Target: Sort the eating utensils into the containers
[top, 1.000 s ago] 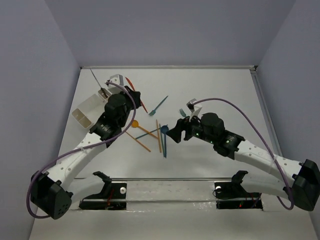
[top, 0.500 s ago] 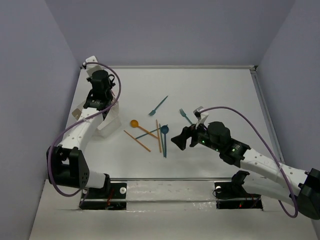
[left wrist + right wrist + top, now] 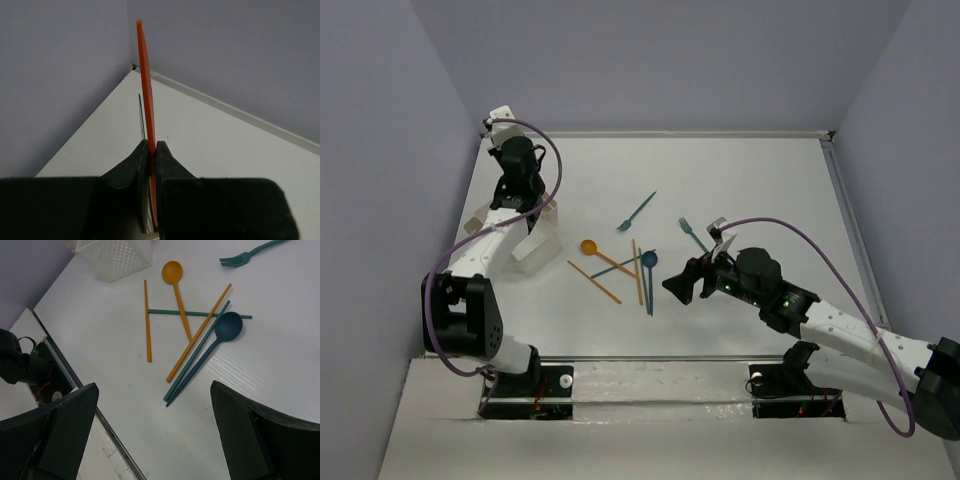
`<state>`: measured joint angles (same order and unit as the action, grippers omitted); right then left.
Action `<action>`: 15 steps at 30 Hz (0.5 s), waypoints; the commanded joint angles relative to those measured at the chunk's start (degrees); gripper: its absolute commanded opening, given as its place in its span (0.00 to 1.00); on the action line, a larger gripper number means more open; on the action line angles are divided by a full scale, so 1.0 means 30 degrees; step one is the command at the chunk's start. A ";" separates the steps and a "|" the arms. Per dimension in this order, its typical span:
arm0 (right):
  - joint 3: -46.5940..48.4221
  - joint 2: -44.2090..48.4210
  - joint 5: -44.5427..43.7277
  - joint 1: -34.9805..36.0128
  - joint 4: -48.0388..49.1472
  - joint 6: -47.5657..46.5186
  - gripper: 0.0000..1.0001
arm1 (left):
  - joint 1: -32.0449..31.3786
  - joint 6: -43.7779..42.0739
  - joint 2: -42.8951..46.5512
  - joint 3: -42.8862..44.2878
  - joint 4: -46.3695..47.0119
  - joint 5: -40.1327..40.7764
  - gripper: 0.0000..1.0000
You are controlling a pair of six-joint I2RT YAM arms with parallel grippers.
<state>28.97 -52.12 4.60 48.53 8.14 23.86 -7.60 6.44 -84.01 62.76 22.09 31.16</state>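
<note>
My left gripper (image 3: 151,150) pinches a thin red-orange plastic utensil (image 3: 145,85) edge-on by the white perforated plastic organiser (image 3: 535,248) near the table's far left corner, and I think its long free end could snag a compartment wall and slip.

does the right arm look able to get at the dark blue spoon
Probably yes: the right gripper is open and close to the dark blue spoon, with nothing covering it. A teal stick lying tight alongside might get pinched too.
</note>
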 commanded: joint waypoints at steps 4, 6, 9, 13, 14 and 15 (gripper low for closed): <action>-0.0106 0.0468 -0.0154 0.0170 0.1183 -0.0189 1.00 | 0.0100 -0.1472 -0.0825 0.0261 0.2540 0.0513 0.00; -0.0164 0.0469 -0.0215 0.0170 0.1241 -0.0130 1.00 | 0.0100 -0.1443 -0.0884 -0.0117 0.2861 0.0571 0.00; -0.0136 0.0323 -0.0215 0.0170 0.1417 -0.0129 1.00 | 0.0100 -0.1472 -0.1031 -0.0440 0.3242 0.0805 0.00; 0.0011 0.0380 -0.0624 0.0170 0.1008 -0.0276 1.00 | 0.0100 -0.1472 -0.1264 -0.0969 0.3536 0.0922 0.00; 0.0011 0.0438 -0.0712 0.0170 0.0949 -0.0305 1.00 | 0.0100 -0.1356 -0.1294 -0.1086 0.3594 0.1039 0.00; 0.0040 0.0526 -0.0800 0.0170 0.0803 -0.0306 1.00 | 0.0100 -0.1210 -0.1323 -0.1377 0.3798 0.1156 0.04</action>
<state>28.97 -52.07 4.16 48.53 8.19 23.79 -7.49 2.74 -87.79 60.49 28.82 32.58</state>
